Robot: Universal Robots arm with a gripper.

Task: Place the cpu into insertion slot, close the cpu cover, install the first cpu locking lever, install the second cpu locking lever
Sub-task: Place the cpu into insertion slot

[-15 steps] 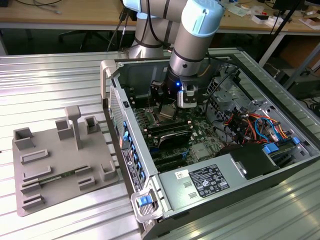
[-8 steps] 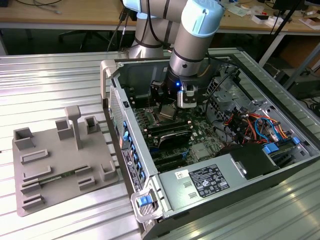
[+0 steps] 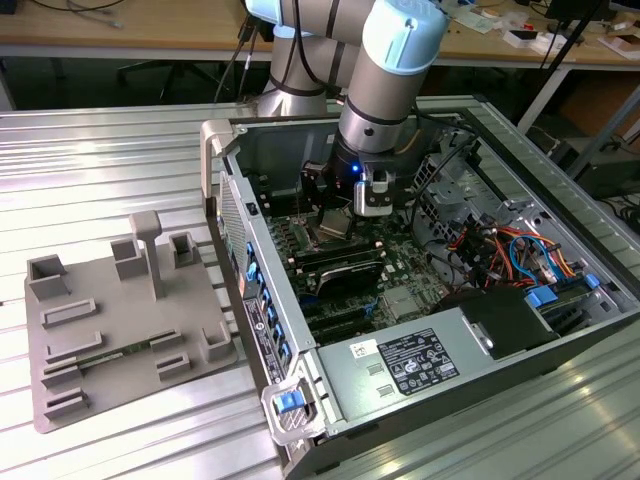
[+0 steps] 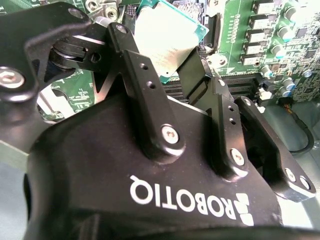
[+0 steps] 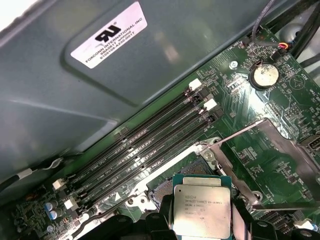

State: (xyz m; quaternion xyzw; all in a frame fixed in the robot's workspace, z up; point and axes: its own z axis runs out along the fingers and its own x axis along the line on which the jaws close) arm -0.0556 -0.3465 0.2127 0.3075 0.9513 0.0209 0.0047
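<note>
While my hand (image 5: 200, 222) grips the cpu (image 5: 201, 205) by two sides, the chip hangs just above the insertion slot (image 5: 172, 176) — the open slot lies below it, a little toward the long memory slots (image 5: 150, 135).

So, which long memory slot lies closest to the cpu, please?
The memory slot bordering the insertion slot, beside the cpu; the others lie nearer the grey case wall.
</note>
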